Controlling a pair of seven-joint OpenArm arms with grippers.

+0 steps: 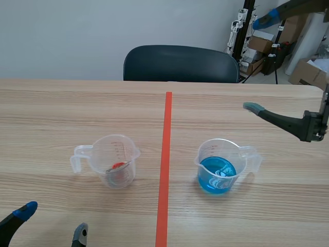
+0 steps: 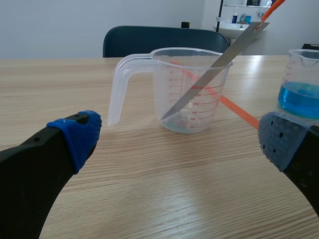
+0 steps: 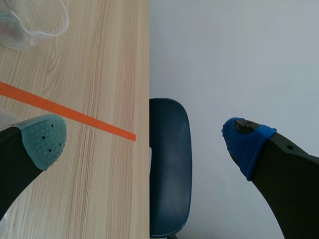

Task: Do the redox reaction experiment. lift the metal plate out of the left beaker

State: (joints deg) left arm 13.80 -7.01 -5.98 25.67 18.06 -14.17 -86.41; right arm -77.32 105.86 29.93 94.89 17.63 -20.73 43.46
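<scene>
The left beaker is clear plastic with its handle to the left, standing left of the orange tape line. A thin metal plate with an orange-red end leans inside it. In the left wrist view the plate slants up out of the beaker past its rim. My left gripper hovers low near the table's front edge, open, a short way before that beaker. My right gripper is raised at the far right, turned on its side and open, holding nothing.
A second beaker holding blue liquid stands right of the tape line, also seen beside the left beaker. A dark chair sits behind the table's far edge. Boxes and stands are at the back right.
</scene>
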